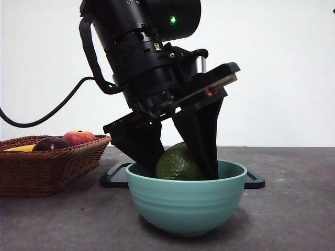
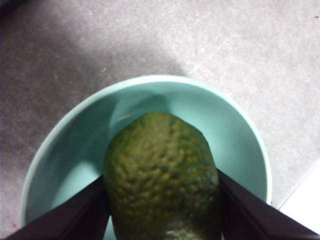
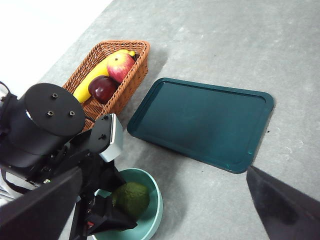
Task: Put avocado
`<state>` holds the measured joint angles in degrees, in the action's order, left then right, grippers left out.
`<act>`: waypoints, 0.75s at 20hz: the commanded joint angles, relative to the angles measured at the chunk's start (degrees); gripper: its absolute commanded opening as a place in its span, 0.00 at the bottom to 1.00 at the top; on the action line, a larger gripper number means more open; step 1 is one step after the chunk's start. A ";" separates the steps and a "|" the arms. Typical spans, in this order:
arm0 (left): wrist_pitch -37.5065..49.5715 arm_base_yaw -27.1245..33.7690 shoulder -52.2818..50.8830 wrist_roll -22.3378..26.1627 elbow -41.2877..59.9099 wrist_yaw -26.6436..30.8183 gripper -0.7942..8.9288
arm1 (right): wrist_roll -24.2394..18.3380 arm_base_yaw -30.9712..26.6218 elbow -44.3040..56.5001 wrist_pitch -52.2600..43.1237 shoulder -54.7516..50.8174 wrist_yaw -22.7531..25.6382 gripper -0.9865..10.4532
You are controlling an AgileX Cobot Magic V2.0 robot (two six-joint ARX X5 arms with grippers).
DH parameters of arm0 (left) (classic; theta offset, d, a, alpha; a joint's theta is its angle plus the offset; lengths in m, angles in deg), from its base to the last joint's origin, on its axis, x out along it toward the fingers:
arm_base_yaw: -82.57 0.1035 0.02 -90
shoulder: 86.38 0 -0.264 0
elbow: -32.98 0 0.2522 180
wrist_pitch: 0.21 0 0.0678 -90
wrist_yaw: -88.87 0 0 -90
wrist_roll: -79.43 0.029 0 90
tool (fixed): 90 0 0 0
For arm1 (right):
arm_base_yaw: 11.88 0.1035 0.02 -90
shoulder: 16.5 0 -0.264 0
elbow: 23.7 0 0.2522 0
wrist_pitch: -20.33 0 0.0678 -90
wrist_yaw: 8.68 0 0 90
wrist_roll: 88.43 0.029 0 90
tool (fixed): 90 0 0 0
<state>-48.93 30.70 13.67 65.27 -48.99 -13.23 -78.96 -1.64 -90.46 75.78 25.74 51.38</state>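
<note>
Gripping the avocado (image 2: 161, 180) between its two jaws, the left claw (image 1: 178, 166) stood inside the bowl (image 1: 186, 203) with both jaw tips below the rim. The jaws pinched the fruit from either side, flat against its flanks in the left wrist view. The avocado lay directly between the jaws, its long axis running forward away from the wrist, the narrower end pointing ahead of the tips toward the bowl's far wall. It sat low in the bowl, though whether its underside touched the bottom could not be told; the rim hid that in the front view and the fruit itself hid it from the wrist.

The right claw (image 3: 165, 200) was spread wide, empty, and held high, well apart from the bowl, so the left arm was plainly the nearer. Below and ahead of it lay the tray (image 3: 202, 122), bare, and beyond that the basket (image 3: 127, 82) with a banana (image 3: 97, 75), an apple (image 3: 120, 66) and a dark plum-like fruit (image 3: 101, 88).

Judgement: release needed only a parting of the jaws; the bowl wall beside each jaw left modest room.

The left jaw tips showed in its own view. The tray showed only as a dark edge in the front view.
</note>
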 commanded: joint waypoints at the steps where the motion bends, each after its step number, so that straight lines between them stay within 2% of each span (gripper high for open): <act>1: -0.15 -0.66 1.25 1.05 -1.25 0.07 0.40 | 0.59 0.17 -1.11 -0.50 0.35 -0.07 0.56; 3: -0.17 -0.66 1.25 1.05 -1.25 0.07 0.56 | 0.59 0.17 -1.11 -0.50 0.35 -0.07 0.56; 4: -0.02 -0.66 1.25 1.05 -1.25 0.07 0.60 | 0.57 0.20 -1.11 -0.50 0.35 -0.09 0.56; 10: -0.09 -0.66 0.28 1.09 -3.10 0.02 0.59 | 0.55 0.20 -1.11 -0.52 0.35 -0.09 0.56; 15: -3.69 -0.74 -6.08 2.51 -7.76 0.00 0.59 | 0.57 0.17 -1.11 -0.72 0.35 -0.07 0.56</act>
<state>-52.84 30.68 8.05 66.48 -55.17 -13.23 -78.96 -1.64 -90.46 75.63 25.74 51.38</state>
